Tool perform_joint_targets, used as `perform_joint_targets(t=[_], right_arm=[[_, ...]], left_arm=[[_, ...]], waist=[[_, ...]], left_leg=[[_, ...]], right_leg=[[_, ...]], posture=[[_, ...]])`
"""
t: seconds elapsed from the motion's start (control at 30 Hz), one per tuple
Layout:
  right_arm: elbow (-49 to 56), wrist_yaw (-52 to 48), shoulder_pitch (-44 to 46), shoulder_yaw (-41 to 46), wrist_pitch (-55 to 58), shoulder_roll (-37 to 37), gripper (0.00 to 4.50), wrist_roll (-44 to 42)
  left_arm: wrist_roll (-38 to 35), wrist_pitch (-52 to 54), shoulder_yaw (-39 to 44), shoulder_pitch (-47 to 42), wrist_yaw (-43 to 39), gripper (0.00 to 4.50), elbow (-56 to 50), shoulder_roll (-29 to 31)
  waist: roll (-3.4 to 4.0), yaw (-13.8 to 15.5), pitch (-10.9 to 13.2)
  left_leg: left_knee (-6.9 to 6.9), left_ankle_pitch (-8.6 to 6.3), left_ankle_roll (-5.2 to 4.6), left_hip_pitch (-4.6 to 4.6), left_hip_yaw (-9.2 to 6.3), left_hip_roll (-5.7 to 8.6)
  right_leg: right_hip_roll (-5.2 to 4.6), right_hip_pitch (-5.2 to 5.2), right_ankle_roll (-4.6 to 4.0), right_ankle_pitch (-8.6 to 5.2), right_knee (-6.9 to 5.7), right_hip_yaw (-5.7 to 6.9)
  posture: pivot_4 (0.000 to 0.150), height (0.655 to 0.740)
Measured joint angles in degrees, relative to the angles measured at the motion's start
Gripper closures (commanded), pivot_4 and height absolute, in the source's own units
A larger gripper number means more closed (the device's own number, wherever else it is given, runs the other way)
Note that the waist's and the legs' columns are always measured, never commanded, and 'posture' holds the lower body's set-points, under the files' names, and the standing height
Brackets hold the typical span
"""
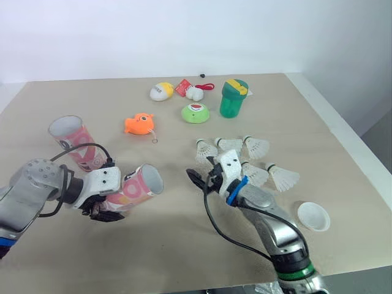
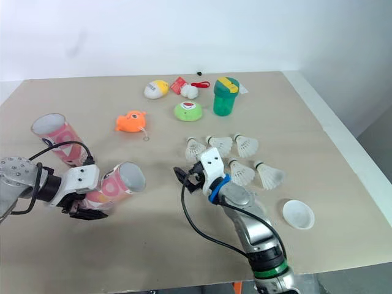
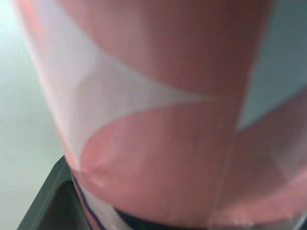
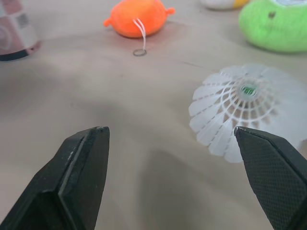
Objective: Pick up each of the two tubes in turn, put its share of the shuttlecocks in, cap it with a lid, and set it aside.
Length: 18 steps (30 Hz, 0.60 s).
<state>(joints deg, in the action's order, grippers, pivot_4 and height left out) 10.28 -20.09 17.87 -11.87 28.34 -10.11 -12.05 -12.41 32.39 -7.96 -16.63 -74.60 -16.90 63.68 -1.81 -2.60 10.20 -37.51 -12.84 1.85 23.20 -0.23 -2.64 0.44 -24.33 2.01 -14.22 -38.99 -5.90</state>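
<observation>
My left gripper (image 1: 103, 207) is shut on a pink and white tube (image 1: 138, 185), held tilted low over the table with its open mouth toward the right; up close the tube's wall (image 3: 158, 120) shows pink and white. A second pink tube (image 1: 72, 142) stands at the far left. Several white shuttlecocks (image 1: 256, 147) lie in a cluster right of centre. My right gripper (image 1: 199, 179) is open just left of that cluster, close to the table. One shuttlecock (image 4: 244, 108) lies just beyond its fingertips (image 4: 86, 158). A white lid (image 1: 313, 215) lies near the right front.
At the back lie an orange fish toy (image 1: 139, 124), a green round toy (image 1: 195, 113), a green cup (image 1: 233, 98), a yellow and white egg toy (image 1: 162, 91) and a red and white toy (image 1: 190, 90). The table's edge (image 1: 361, 165) runs along the right.
</observation>
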Motion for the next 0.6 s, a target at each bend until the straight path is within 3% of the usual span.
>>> perform_joint_targets(t=[0.27, 0.53, 0.6], right_arm=[[-11.87, 4.13, 7.61, 2.18, -3.13, 4.91, 0.07, 2.34], [-16.45, 5.93, 10.68, 6.19, -1.91, 8.32, 0.07, 1.41], [-17.60, 6.52, 11.56, 7.76, -1.42, 9.18, 0.59, 0.62]], left_arm=[[-1.09, 0.03, 0.16, -0.05, 0.49, 1.22, -0.12, -0.34], [-2.09, 0.64, 1.02, 1.17, 1.62, 1.22, -2.24, -0.31], [-2.35, 0.73, 1.02, 1.18, 1.66, 1.22, -2.30, -0.31]], waist=[[-0.01, -0.21, 0.01], [-0.02, -0.45, 0.01], [-0.01, -0.52, 0.02]], left_leg=[[0.09, -0.01, 0.00, 0.06, 0.00, -0.04], [0.14, -0.02, 0.01, 0.07, -0.02, -0.13], [0.14, -0.02, 0.01, 0.07, -0.02, -0.13]], right_leg=[[0.04, -0.09, 0.15, 0.05, 0.01, -0.01], [0.15, -0.15, 0.10, 0.06, 0.01, 0.01], [0.16, -0.15, 0.10, 0.07, 0.01, 0.01]], posture=[[0.150, 0.7400], [0.150, 0.7400], [0.150, 0.7400]])
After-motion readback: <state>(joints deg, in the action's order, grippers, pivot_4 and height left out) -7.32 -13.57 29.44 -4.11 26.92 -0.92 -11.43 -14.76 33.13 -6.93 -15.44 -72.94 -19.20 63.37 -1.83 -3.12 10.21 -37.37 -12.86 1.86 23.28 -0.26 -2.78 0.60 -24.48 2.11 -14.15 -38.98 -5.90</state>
